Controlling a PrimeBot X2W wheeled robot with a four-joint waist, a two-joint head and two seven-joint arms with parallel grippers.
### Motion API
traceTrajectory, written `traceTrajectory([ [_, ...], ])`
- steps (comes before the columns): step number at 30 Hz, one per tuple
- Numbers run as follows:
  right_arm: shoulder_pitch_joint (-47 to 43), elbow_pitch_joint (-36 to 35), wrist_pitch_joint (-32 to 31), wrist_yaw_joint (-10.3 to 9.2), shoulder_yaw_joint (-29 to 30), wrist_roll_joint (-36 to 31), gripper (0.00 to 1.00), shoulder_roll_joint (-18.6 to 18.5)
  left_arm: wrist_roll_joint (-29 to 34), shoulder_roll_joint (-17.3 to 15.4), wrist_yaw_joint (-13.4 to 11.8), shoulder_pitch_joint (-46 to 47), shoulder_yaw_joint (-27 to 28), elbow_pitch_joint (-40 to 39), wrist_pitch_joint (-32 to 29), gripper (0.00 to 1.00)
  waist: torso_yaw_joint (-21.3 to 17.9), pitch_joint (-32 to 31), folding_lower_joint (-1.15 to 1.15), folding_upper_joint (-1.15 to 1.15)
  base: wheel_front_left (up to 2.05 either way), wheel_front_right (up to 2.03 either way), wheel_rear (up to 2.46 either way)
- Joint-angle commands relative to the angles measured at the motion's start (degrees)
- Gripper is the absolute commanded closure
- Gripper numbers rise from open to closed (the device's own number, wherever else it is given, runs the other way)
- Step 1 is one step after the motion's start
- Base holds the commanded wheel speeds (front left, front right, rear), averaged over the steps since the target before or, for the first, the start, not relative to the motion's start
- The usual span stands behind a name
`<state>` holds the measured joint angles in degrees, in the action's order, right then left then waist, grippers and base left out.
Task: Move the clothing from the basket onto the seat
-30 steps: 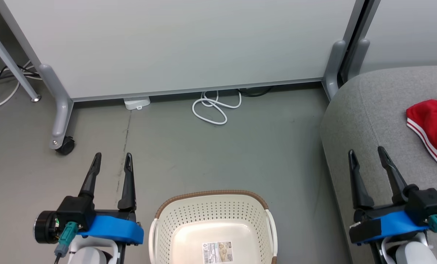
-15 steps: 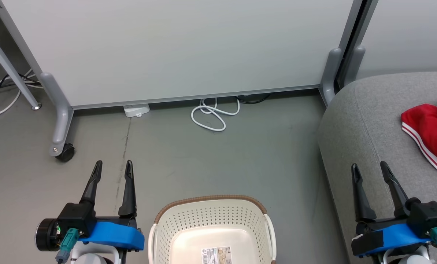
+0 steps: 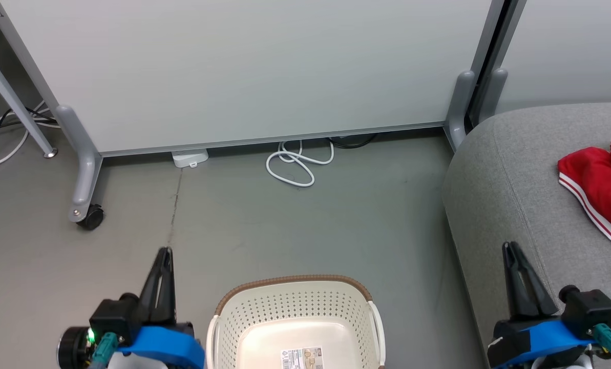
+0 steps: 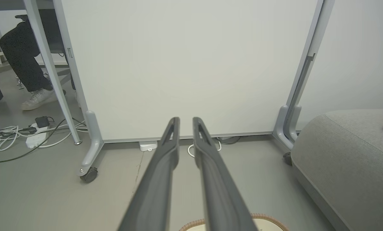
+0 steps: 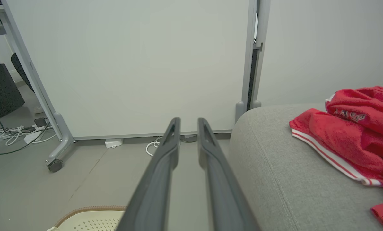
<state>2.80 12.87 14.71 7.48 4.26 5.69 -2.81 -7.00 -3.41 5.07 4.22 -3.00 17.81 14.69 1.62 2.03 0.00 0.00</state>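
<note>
The left tool (image 3: 165,252) and right tool (image 3: 510,247) both seem clenched, holding nothing. The red clothing (image 3: 597,187) lies on the seat (image 3: 510,169) at 3 o'clock; the basket (image 3: 295,281) sits at 6 o'clock.

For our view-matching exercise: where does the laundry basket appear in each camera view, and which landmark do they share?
Head view: basket, bottom centre.
Left wrist view: bottom edge, just right of centre.
Right wrist view: bottom-left corner.
Shared landmark: coiled white cable below the partition.
</note>
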Motion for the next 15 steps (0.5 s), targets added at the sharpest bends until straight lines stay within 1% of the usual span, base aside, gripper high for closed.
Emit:
traceTrajectory([
  [1,0.0,0.4,-0.2,0.00,0.1,0.4,1.00,0.1,-0.4,0.1,0.0,-0.2,0.1,0.4,-0.2,1.00,0.0,0.0,0.00,0.00,0.00,0.00,0.00],
  [2,-0.2,1.1,-0.1,0.00,0.0,0.1,1.00,0.1,-0.1,0.2,0.0,-0.9,0.0,1.0,-0.1,1.00,0.0,0.0,0.00,0.00,0.00,0.00,0.00],
  [15,0.6,1.1,-3.9,0.00,0.5,15.1,1.00,0.1,-14.9,0.2,0.4,-0.2,1.9,0.3,-3.9,1.00,-0.2,-0.2,0.00,0.00,0.00,0.00,0.00],
])
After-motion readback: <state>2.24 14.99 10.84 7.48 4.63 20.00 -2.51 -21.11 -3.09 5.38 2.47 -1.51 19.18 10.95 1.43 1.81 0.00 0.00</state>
